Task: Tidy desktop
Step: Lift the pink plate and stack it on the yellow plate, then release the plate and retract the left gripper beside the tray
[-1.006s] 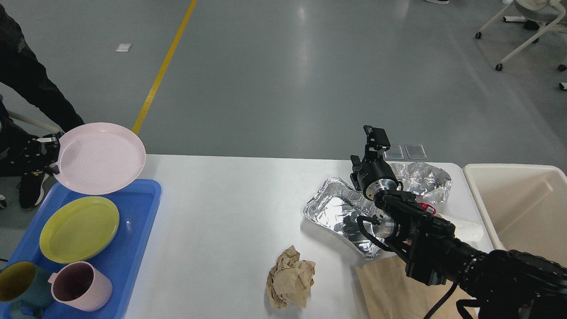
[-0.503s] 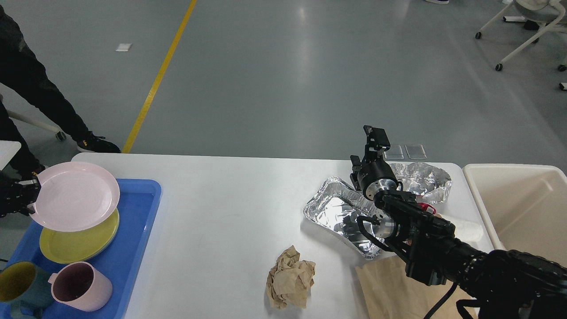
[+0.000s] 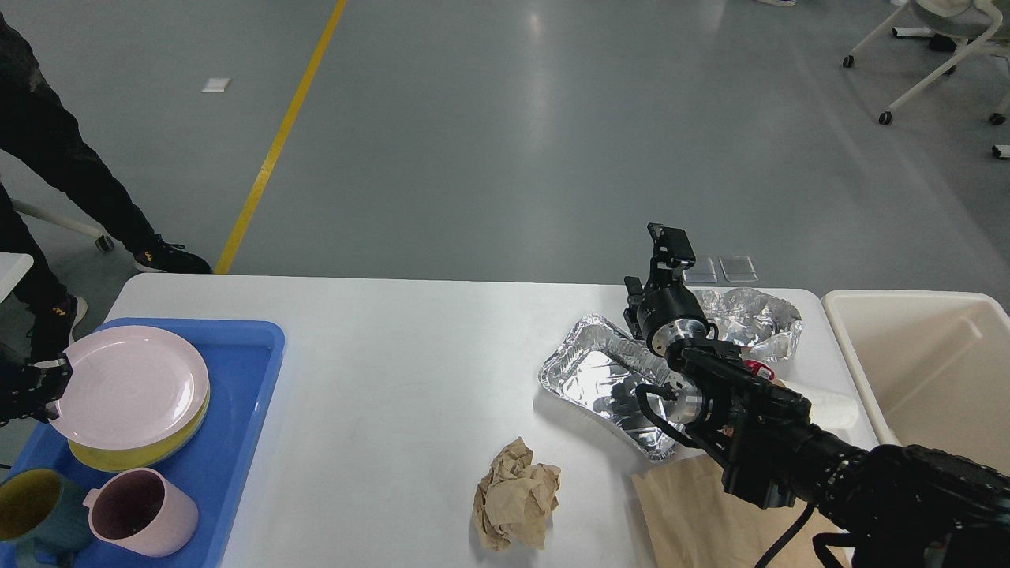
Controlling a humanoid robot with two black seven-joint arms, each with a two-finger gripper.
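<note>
white, the surface (image 3: 394,347) filled the lower view, long axis running left-right. the left claw (image 3: 39,383) pinched the pink plate (image 3: 126,386), probably stacking it on the yellow plate (image 3: 142,451) in the tray (image 3: 245,379). the right claw (image 3: 671,248) hung above the foil pan (image 3: 596,379); i could not tell its gap.

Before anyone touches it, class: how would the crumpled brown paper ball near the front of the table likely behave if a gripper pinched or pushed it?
The crumpled brown paper ball looks loosely wadded with open folds, so it would probably squash under a pinch rather than resist. It seems light for its size, so a push would likely skid it across the smooth desktop. Its irregular lumpy shape suggests it would tumble unevenly, not roll cleanly.
</note>
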